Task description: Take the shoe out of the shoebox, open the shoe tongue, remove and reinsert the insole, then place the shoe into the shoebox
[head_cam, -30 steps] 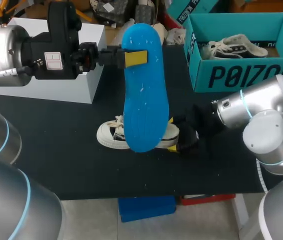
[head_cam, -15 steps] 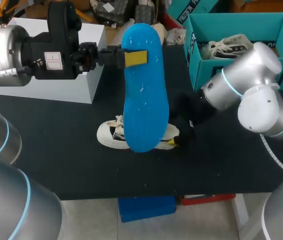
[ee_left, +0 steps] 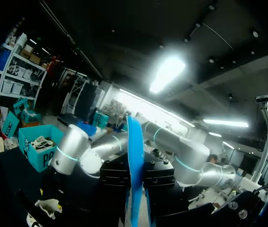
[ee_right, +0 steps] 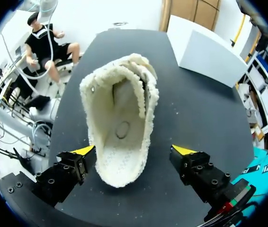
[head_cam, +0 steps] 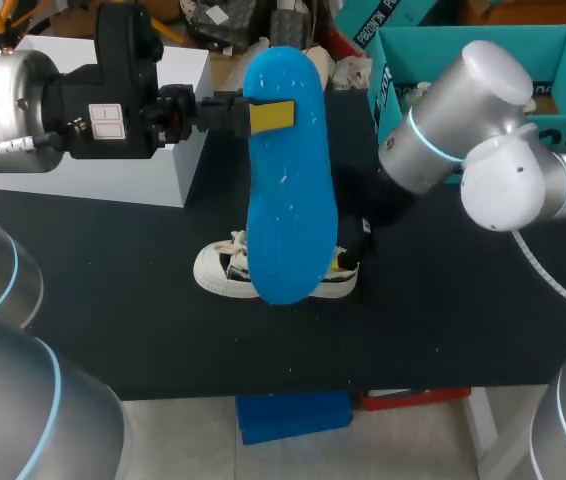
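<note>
Black tabletop with a white canvas low-top shoe resting near its middle, outside the teal cardboard shoebox at the far right corner. Left gripper is clamped on the bright blue foam insole, held aloft (seen edge-on in the left wrist view). Right gripper is spread wide, its 2 yellow-tipped fingers flanking the shoe's heel without gripping it. White rectangular box stands at the far left.
</note>
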Action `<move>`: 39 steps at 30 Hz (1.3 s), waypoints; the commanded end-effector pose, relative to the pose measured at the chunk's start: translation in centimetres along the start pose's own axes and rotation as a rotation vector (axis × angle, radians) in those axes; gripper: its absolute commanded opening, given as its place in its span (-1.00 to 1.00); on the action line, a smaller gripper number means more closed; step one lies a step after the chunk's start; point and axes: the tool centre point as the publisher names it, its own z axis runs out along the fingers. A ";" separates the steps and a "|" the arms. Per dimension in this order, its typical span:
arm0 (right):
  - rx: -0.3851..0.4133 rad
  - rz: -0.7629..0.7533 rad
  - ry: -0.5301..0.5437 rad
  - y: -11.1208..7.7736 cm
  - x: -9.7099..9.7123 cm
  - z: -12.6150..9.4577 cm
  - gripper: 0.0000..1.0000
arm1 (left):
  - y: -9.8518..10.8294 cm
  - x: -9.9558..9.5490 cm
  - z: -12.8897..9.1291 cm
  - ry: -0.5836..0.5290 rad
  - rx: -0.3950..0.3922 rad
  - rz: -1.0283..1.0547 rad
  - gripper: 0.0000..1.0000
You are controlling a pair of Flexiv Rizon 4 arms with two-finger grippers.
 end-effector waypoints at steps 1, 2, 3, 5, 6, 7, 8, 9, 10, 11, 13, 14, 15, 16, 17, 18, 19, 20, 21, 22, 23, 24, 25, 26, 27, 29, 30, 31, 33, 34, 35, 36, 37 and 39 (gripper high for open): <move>0.359 0.009 0.004 1.2 -0.3 -0.5 1.00 | 0.0 0.1 0.0 -0.003 -0.003 -0.001 -1.00; 0.390 0.007 0.006 1.5 -0.4 -0.4 1.00 | 0.0 0.1 0.0 -0.003 -0.003 -0.001 -1.00; 0.433 0.008 0.010 1.9 -0.5 -0.3 1.00 | 0.0 0.1 0.0 -0.003 -0.003 -0.001 -1.00; 0.481 0.005 0.019 2.4 -0.6 0.0 1.00 | 0.0 0.1 0.0 -0.003 -0.003 -0.001 -1.00; 0.507 0.006 0.022 2.6 -0.7 0.2 1.00 | 0.0 0.1 0.0 -0.003 -0.003 -0.001 -1.00; 0.524 0.009 0.027 2.8 -0.7 0.3 1.00 | 0.0 0.1 0.0 -0.003 -0.003 -0.001 -1.00; 0.551 0.012 0.034 3.0 -0.7 0.6 1.00 | 0.0 0.1 0.0 -0.003 -0.003 -0.001 -1.00; 0.570 0.015 0.031 3.1 -0.8 0.8 1.00 | 0.0 0.1 0.0 -0.003 -0.003 -0.001 -1.00; 0.592 0.018 0.028 3.3 -0.8 1.0 1.00 | 0.0 0.1 0.0 -0.003 -0.003 -0.001 -1.00; 0.616 0.023 0.022 3.5 -0.8 1.1 1.00 | 0.0 0.1 0.0 -0.003 -0.003 -0.001 -1.00; 0.638 0.024 0.020 3.9 -0.9 1.5 1.00 | 0.0 0.1 0.0 -0.003 -0.003 -0.001 -1.00; 0.656 0.027 0.013 4.1 -1.0 1.8 1.00 | 0.0 0.1 0.0 -0.003 -0.003 -0.001 -1.00; 0.661 0.031 0.007 4.3 -1.0 2.0 1.00 | 0.0 0.1 0.0 -0.003 -0.003 -0.001 -1.00; 0.671 0.033 -0.004 4.4 -1.1 2.1 1.00 | 0.0 0.1 0.0 -0.003 -0.003 -0.001 -1.00; 0.685 0.035 -0.006 4.6 -1.1 2.3 1.00 | 0.0 0.1 0.0 -0.003 -0.003 -0.001 -1.00; 0.693 0.035 -0.005 4.7 -1.1 2.5 1.00 | 0.0 0.1 0.0 -0.003 -0.003 -0.001 -1.00; 0.699 0.034 -0.004 4.9 -1.1 2.7 1.00 | 0.0 0.1 0.0 -0.003 -0.003 -0.001 -1.00; 0.700 0.033 -0.003 5.1 -1.1 2.9 1.00 | 0.0 0.1 0.0 -0.003 -0.003 -0.001 -1.00; 0.702 0.033 -0.002 5.3 -1.0 3.1 1.00 | 0.0 0.1 0.0 -0.003 -0.003 -0.001 -1.00; 0.703 0.034 0.000 5.4 -1.0 3.3 1.00 | 0.0 0.1 0.0 -0.003 -0.003 -0.001 -1.00; 0.699 0.036 0.003 5.5 -0.9 3.5 1.00 | 0.0 0.1 0.0 -0.003 -0.003 -0.001 -1.00; 0.696 0.038 0.004 5.5 -0.8 3.7 1.00 | 0.0 0.1 0.0 -0.003 -0.003 -0.001 -1.00; 0.689 0.043 0.008 5.5 -0.7 3.9 1.00 | 0.0 0.1 0.0 -0.003 -0.003 -0.001 -1.00; 0.680 0.048 0.010 5.4 -0.7 4.1 1.00 | 0.0 0.1 0.0 -0.003 -0.003 -0.001 -1.00; 0.667 0.054 0.010 5.3 -0.6 4.2 1.00 | 0.0 0.1 0.0 -0.003 -0.003 -0.001 -1.00; 0.642 0.065 0.011 5.0 -0.6 4.6 1.00 | 0.0 0.1 0.0 -0.003 -0.003 -0.001 -1.00; 0.630 0.069 0.012 4.9 -0.6 4.7 1.00 | 0.0 0.1 0.0 -0.003 -0.003 -0.001 -1.00; 0.619 0.074 0.010 4.9 -0.5 4.9 1.00 | 0.0 0.1 0.0 -0.003 -0.003 -0.001 -1.00; 0.592 0.082 0.006 4.8 -0.5 5.0 1.00 | 0.0 0.1 0.0 -0.003 -0.003 -0.001 -1.00; 0.586 0.084 0.004 4.8 -0.5 5.1 1.00 | 0.0 0.1 0.0 -0.003 -0.003 -0.001 -1.00; 0.577 0.087 0.003 4.7 -0.6 5.2 0.98 | 0.0 0.1 0.0 -0.003 -0.003 -0.001 -1.00; 0.561 0.090 0.002 4.7 -0.6 5.3 0.68 | 0.0 0.1 0.0 -0.003 -0.003 -0.001 -1.00; 0.555 0.092 0.002 4.7 -0.6 5.3 0.47 | 0.0 0.1 0.0 -0.003 -0.003 -0.001 -1.00; 0.533 0.097 -0.001 4.2 -0.8 5.5 -0.04 | 0.0 0.1 0.0 -0.003 -0.003 -0.001 -1.00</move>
